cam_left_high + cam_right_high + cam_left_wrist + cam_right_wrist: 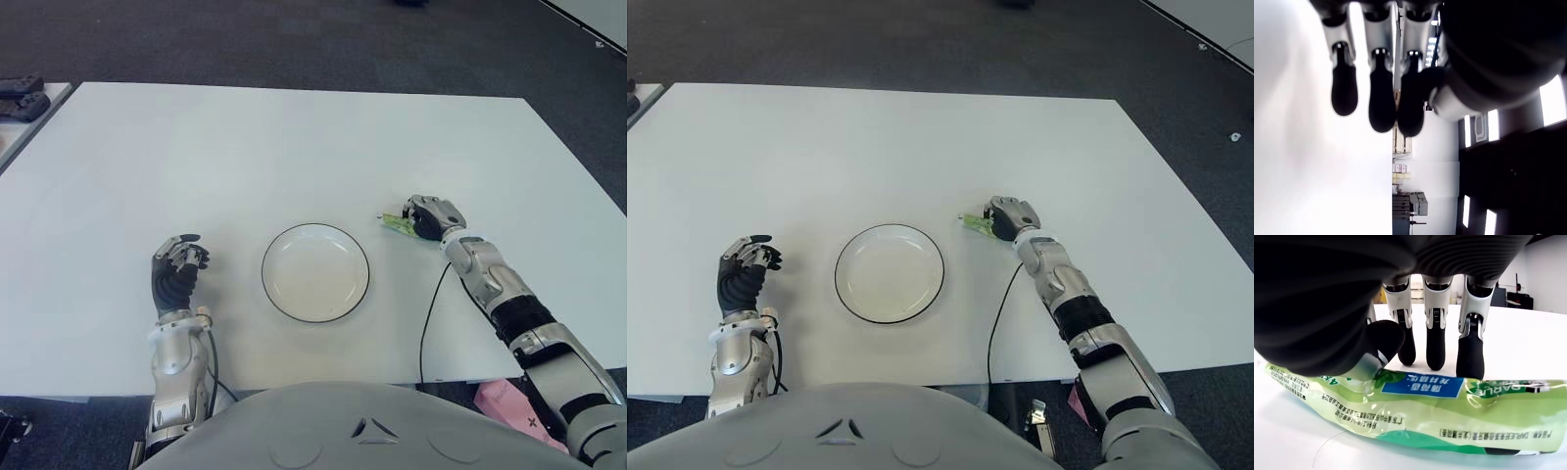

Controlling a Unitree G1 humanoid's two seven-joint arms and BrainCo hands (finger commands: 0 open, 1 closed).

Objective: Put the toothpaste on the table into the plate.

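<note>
The white surface [294, 137] stands on dark carpet floor [294, 39]. The round plate [315, 272] is near its front edge. The right hand [432, 216] reaches right of the plate, fingers curled down over the green toothpaste [1415, 406], which lies on the surface. The left hand [176, 266] shows left of the plate, fingers bent, holding nothing.

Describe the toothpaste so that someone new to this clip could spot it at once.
On the white table, find the round white plate with a dark rim. Just beyond its right edge lies a soft pale-green toothpaste tube, under the right hand. It is the only green thing, with a blue label.
</note>
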